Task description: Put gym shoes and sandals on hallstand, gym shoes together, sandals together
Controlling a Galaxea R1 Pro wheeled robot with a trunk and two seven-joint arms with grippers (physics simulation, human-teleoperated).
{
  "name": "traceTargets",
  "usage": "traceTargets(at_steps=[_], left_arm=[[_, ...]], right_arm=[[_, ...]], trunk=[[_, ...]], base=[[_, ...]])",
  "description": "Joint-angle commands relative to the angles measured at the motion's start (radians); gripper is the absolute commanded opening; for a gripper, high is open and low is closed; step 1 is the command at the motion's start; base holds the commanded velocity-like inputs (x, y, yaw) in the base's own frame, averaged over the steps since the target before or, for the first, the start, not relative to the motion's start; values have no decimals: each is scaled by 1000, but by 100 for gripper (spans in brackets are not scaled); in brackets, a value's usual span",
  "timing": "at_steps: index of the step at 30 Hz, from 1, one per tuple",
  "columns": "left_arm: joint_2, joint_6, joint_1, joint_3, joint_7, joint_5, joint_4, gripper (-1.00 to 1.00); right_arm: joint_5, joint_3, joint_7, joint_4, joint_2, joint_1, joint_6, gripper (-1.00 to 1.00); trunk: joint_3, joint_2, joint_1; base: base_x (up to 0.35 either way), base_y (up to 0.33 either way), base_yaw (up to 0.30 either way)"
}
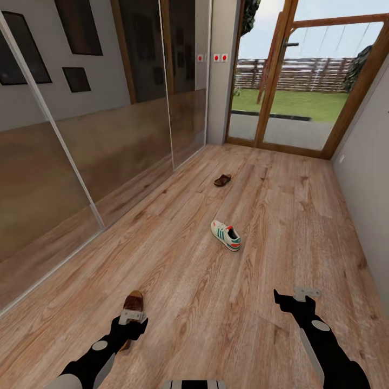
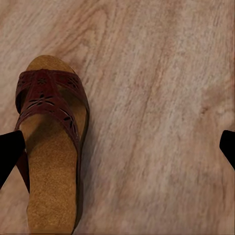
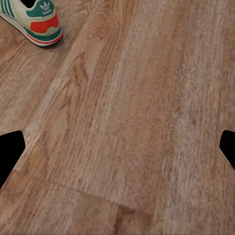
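Observation:
A dark brown sandal (image 1: 133, 301) (image 2: 51, 147) with a tan insole lies on the corridor floor (image 1: 216, 302) just beyond my left gripper (image 1: 131, 328) (image 2: 117, 149). That gripper hangs open above the floor, with the sandal under one fingertip (image 2: 10, 152) and bare planks across the rest of the gap. A second sandal (image 1: 222, 180) lies far down the corridor. One white gym shoe (image 1: 226, 234) (image 3: 34, 22) with green stripes rests mid-floor. My right gripper (image 1: 294, 302) (image 3: 117, 149) is open over bare floor, short of that shoe. The hallstand is out of view.
Mirrored sliding doors (image 1: 97, 151) run along the left side. A glazed wooden door (image 1: 286, 97) to a garden closes the far end. A plain wall (image 1: 373, 205) bounds the right. Open floor lies between the shoes.

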Motion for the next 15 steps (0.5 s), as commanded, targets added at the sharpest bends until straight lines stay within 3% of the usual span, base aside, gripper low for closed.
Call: traceTargets(at_steps=[1,3,15], left_arm=[[4,-5,1,0,1,-6,1,100],[22,-8,6,3,1,-3,2,100],[67,-11,9,6,3,3,4,100]], right_arm=[[0,0,0,-1,0,0,6,100],[0,0,0,-1,-1,0,6,100],[0,0,0,-2,-1,0,6,100]], trunk=[[-1,0,0],[-1,0,0],[-1,0,0]], base=[[0,0,0],[0,0,0],[0,0,0]])
